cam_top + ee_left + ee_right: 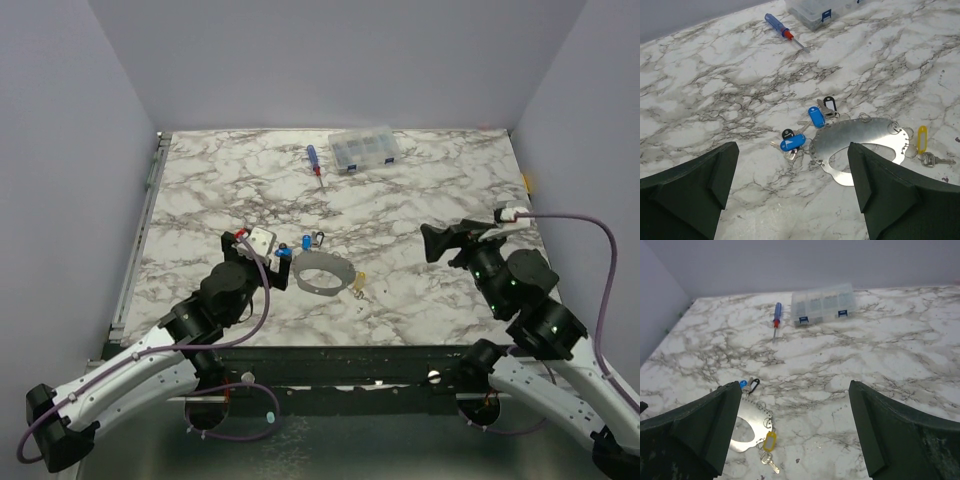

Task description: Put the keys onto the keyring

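On table ahead of left gripper [791, 150]: keyring [860, 142] flat, keys [816, 116] at its rim | right gripper [793, 385] and left released, empty | step: key pickup pending; some keys possibly hooked | next: precise pinch on one key

1. Top external: you look down from above and behind the arm bases [478, 358], far enough to take in the whole table [420, 190].
2. Left wrist: you look forward and down, close over the keyring [860, 142].
3. Right wrist: you look across from farther off; all three views share keyring, screwdriver [776, 315] and box [824, 302].
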Robot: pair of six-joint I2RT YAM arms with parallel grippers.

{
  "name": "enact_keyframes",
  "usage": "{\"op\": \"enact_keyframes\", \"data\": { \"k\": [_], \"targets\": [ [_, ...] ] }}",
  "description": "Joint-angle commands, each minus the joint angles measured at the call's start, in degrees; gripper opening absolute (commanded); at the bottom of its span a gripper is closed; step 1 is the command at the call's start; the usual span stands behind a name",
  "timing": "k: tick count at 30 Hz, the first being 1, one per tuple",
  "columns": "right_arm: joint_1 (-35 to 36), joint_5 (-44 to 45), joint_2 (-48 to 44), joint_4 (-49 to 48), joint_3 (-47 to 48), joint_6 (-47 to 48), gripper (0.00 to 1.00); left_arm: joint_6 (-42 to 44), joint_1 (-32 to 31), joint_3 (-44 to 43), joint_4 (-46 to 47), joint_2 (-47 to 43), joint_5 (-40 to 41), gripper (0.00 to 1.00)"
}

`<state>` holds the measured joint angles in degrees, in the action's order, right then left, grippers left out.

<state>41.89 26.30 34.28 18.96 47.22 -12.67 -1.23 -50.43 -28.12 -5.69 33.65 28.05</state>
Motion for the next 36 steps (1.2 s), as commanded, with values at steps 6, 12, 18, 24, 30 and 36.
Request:
{"op": "enact_keyframes", "data": {
  "k": [6,12,18,24,30,36],
  "targets": [
    [0.0,12.4,-12.1,1.9,-5.9,-12.7,1.0,-1.9,0.2,0.0,0.2,3.7,8.5,0.99],
    [0.0,14.8,-7.6,5.6,-3.3,-15.9,1.0,-5.8,4.1,-2.8,-0.9,14.1,6.5,0.99],
    [-0.1,8.8,-5.1,7.3,-2.4,-16.2,1.0,-8.8,12.6,-9.1,-0.9,28.2,-4.5,0.99],
    [0.0,3.2,-9.1,7.3,-3.0,-17.2,1.0,-13.6,14.5,-16.4,4.2,30.4,-10.7,0.99],
    [0.0,4.2,-10.4,7.8,-5.1,-18.6,1.0,-8.3,14.5,-9.0,15.6,23.6,-9.3,0.99],
    [0.0,6.3,-8.5,9.0,-4.8,-20.2,1.0,-3.6,14.4,-8.4,12.0,18.2,1.4,0.99]
  ]
}}
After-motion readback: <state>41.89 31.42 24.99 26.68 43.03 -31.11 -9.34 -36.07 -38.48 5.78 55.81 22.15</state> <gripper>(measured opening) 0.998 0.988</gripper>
